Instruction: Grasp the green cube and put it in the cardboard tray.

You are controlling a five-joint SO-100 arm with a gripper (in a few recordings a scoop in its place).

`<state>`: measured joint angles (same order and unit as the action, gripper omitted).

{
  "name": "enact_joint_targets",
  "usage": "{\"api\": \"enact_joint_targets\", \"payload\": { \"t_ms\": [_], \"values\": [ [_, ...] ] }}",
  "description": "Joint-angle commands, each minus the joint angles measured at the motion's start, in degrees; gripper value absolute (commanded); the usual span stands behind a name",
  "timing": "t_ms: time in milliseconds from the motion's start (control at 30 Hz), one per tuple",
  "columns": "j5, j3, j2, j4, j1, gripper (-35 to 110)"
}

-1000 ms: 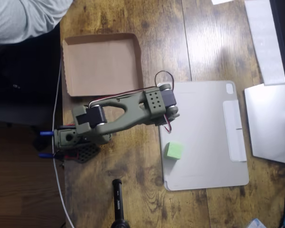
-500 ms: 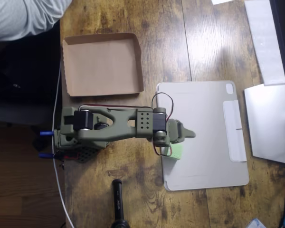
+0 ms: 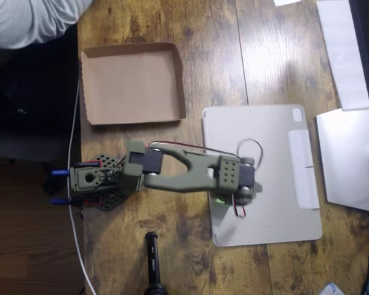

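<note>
Overhead view: arm (image 3: pixel 190 175) outstretched, apparently covering green cube (image 3: pixel 221 200).

Plain brown cardboard tray (image 3: pixel 133 83); green cube (image 3: pixel 221 199), seemingly.

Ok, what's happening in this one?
An olive-green arm is stretched out over the grey tablet cover, its wrist directly above the green cube, of which only a sliver shows. The fingers are hidden under the wrist, but they're open and not grasping the cube. The cardboard tray sits empty up the table; nothing has been delivered.
</note>
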<state>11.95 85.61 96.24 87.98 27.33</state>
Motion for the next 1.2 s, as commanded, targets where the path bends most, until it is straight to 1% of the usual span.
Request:
{"api": "enact_joint_targets", "payload": {
  "t_ms": [0,100,200,300,500,700,1033,1167],
  "values": [
    [4.13,-1.58,1.23,1.85,3.96,45],
    [6.06,0.62,3.87,4.22,6.24,45],
    [6.68,-0.97,4.92,10.90,6.50,45],
    [5.45,-3.25,5.45,14.33,4.39,45],
    [0.79,-4.92,3.08,14.68,-2.55,45],
    [-2.11,0.09,0.44,9.14,-5.19,45],
    [-1.41,6.50,-0.53,-0.09,-3.60,45],
    [-1.05,7.47,-1.05,-1.41,-3.43,41]
  ]
}}
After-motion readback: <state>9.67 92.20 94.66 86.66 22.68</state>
